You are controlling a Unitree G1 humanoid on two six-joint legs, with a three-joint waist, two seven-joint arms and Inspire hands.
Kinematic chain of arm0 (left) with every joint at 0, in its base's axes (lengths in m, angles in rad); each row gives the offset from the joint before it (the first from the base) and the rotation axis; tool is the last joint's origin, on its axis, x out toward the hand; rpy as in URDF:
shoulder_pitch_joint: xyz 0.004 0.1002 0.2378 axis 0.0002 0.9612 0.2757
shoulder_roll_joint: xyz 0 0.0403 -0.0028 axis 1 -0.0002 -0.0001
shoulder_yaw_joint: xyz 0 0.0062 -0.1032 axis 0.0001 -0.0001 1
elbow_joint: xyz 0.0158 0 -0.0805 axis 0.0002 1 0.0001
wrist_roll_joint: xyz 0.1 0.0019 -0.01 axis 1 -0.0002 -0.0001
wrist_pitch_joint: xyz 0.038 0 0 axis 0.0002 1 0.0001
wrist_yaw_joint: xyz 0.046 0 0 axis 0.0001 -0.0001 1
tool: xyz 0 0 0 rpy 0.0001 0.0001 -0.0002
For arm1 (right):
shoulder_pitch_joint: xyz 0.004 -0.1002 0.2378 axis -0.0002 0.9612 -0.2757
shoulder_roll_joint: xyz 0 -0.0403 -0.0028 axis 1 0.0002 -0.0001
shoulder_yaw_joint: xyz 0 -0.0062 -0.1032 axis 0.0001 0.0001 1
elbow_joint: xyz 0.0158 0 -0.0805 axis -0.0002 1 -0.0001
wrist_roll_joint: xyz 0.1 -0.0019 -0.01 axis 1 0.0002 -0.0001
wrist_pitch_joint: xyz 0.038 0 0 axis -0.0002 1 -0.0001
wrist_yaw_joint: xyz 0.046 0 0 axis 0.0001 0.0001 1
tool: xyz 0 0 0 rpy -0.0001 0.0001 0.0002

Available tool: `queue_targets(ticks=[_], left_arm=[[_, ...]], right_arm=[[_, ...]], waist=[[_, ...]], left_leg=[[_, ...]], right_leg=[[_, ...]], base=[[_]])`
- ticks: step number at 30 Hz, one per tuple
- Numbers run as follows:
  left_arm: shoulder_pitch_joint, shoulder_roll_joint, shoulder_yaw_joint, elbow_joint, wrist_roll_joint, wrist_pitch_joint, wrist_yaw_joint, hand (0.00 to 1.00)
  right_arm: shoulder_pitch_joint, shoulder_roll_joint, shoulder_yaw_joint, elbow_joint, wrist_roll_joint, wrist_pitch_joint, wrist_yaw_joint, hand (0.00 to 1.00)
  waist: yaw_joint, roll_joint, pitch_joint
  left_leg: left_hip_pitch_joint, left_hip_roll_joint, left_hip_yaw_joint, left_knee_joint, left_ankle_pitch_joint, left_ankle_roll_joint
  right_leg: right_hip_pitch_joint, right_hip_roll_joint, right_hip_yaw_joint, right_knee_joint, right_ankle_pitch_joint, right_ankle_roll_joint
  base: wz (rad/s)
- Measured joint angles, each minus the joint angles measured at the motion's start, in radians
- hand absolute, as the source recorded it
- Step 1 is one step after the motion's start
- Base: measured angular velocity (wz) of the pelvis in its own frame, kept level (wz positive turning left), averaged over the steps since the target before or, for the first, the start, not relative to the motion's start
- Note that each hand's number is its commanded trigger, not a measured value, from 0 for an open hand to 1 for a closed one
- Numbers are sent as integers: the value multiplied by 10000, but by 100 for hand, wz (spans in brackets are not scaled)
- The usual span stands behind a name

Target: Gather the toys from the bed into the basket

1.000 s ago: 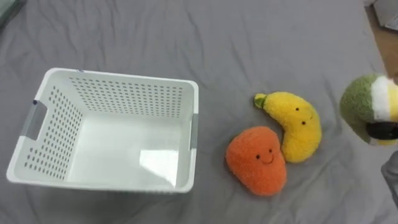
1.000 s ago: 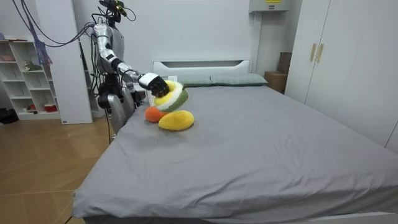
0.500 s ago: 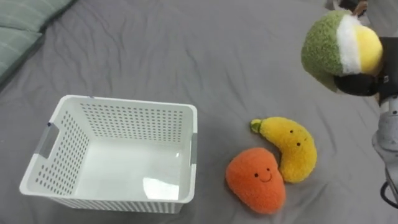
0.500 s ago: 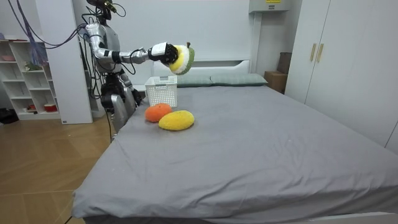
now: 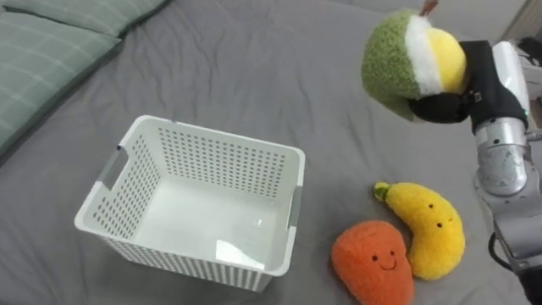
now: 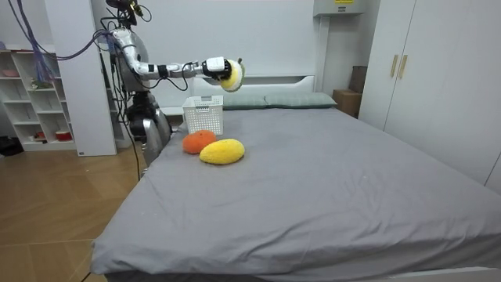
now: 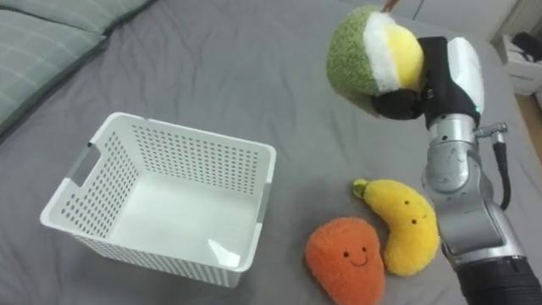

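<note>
Right hand (image 5: pixel 464 95) is gripping the green-and-yellow plush (image 5: pixel 396 61), fingers curled round it. It's hovering up right of the white basket (image 5: pixel 222 159).

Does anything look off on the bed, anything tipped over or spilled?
Nothing stands out. The basket sits upright on the bed, the banana and orange toy lie beside it, and the right hand holds the green toy in the air.

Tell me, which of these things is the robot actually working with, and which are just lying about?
Part of the job: green, white and yellow round plush toy, held in the right hand; yellow plush banana; orange smiling plush toy; white perforated plastic basket; grey bed.
Just there: green striped pillow; white wardrobe; white shelf unit.
</note>
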Motion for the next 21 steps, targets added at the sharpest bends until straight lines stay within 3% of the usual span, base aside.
queue_targets(ticks=[5, 8, 10, 15, 19, 20, 21], left_arm=[[18, -151, 40, -253, 199, 55, -44, 0], [33, -243, 35, -287, 322, 56, -71, 0], [-13, -300, 35, -291, 326, 65, -71, 0], [15, -436, 38, -339, 370, 338, -27, 0], [38, -440, 44, -499, 432, 340, -45, 0], [41, -458, 43, -499, 431, 359, -60, 0], [42, -463, 43, -500, 431, 373, -65, 0]], right_arm=[[-372, 482, 684, -62, -387, 136, 388, 100], [-642, 536, 1319, -45, -389, 147, 671, 100], [-741, 561, 1598, -45, -390, 162, 941, 100], [-763, 997, 2093, 105, -385, 392, 1483, 100], [-763, 1243, 2449, 573, -613, 476, 1690, 100], [-762, 1364, 2577, 694, -875, 530, 1810, 82], [-763, 1413, 2631, 755, -1007, 553, 1883, 82]], waist=[[432, 97, 0], [664, 180, 22], [735, 180, 21], [1254, 174, 24], [1661, 157, 17], [1777, 158, 18], [1810, 159, 18]], left_leg=[[-80, -24, -196, 45, 1, 0], [-132, -106, -519, 150, 3, 4], [-203, -168, -724, 193, 11, 16], [-406, -316, -1141, 438, 49, 52], [-540, -377, -1344, 520, 89, 75], [-561, -412, -1404, 495, 122, 77], [-571, -428, -1437, 495, 129, 81]], right_leg=[[32, -18, -195, -1, 0, 0], [170, -63, -494, -21, -18, 29], [207, -121, -662, -18, -28, 46], [267, -172, -972, -17, -52, 84], [264, -283, -1250, -2, -55, 92], [251, -306, -1313, -5, -57, 96], [252, -309, -1331, -5, -61, 103]], base=[[14], [25], [37], [25], [20], [13], [18]])
